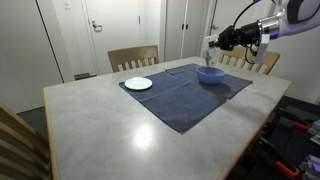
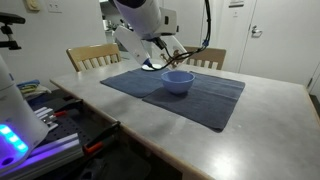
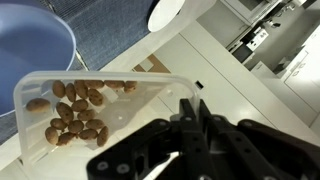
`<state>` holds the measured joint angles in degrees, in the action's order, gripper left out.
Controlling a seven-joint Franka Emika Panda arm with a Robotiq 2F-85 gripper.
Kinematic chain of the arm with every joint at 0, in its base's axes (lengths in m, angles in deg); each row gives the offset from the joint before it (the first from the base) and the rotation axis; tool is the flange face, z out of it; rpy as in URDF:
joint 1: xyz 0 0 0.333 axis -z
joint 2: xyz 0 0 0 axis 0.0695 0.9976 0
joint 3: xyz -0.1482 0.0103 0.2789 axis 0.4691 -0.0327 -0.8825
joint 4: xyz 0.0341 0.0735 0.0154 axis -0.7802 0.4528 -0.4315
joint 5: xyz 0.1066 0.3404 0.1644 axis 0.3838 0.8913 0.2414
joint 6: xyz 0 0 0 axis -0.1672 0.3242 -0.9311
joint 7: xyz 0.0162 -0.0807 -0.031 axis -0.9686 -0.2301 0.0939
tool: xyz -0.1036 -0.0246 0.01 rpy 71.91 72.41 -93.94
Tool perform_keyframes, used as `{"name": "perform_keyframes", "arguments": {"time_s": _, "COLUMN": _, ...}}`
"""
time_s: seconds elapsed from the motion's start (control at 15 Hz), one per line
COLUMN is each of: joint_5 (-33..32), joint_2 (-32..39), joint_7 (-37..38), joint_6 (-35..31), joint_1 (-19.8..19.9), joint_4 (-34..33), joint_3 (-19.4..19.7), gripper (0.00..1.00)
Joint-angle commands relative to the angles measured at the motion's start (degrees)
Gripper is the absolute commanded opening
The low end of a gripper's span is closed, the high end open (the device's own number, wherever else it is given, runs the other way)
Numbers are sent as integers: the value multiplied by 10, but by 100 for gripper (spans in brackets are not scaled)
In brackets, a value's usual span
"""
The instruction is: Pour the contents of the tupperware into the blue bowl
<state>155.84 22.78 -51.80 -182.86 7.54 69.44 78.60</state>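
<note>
My gripper (image 3: 190,104) is shut on the rim of the clear tupperware (image 3: 110,92) and holds it in the air, tilted. Brownish bits, the contents (image 3: 75,111), lie gathered at its far end. The blue bowl (image 3: 35,50) sits just beyond that end, below it. In both exterior views the gripper (image 1: 219,41) (image 2: 160,58) hangs just above the blue bowl (image 1: 210,74) (image 2: 177,81), which stands on a dark blue cloth (image 1: 185,98) (image 2: 205,98). The tupperware shows as a small whitish shape in an exterior view (image 1: 210,44).
A flat white plate (image 1: 139,84) lies at the cloth's other end and shows in the wrist view (image 3: 166,12). Wooden chairs (image 1: 133,57) (image 1: 263,62) stand at the table's far side. The pale table (image 1: 110,130) extends around the cloth.
</note>
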Motion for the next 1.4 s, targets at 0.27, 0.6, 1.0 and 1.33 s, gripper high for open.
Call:
{"name": "perform_keyframes", "arguments": {"time_s": 0.27, "joint_5": 20, "joint_2": 0, "joint_7": -32, "joint_6": 42, "joint_1": 18, "joint_4": 18, "joint_3": 7, "gripper": 2}}
{"name": "perform_keyframes", "arguments": {"time_s": 0.6, "joint_5": 22, "joint_2": -1, "joint_7": -38, "joint_6": 53, "joint_1": 22, "joint_4": 20, "joint_3": 9, "gripper": 2}}
{"name": "perform_keyframes", "arguments": {"time_s": 1.0, "joint_5": 33, "joint_2": 1, "joint_7": -53, "joint_6": 71, "joint_1": 27, "joint_4": 24, "joint_3": 17, "gripper": 2}}
{"name": "perform_keyframes", "arguments": {"time_s": 1.33, "joint_5": 32, "joint_2": 6, "joint_7": -57, "joint_6": 100, "joint_1": 36, "joint_4": 28, "joint_3": 26, "gripper": 2}}
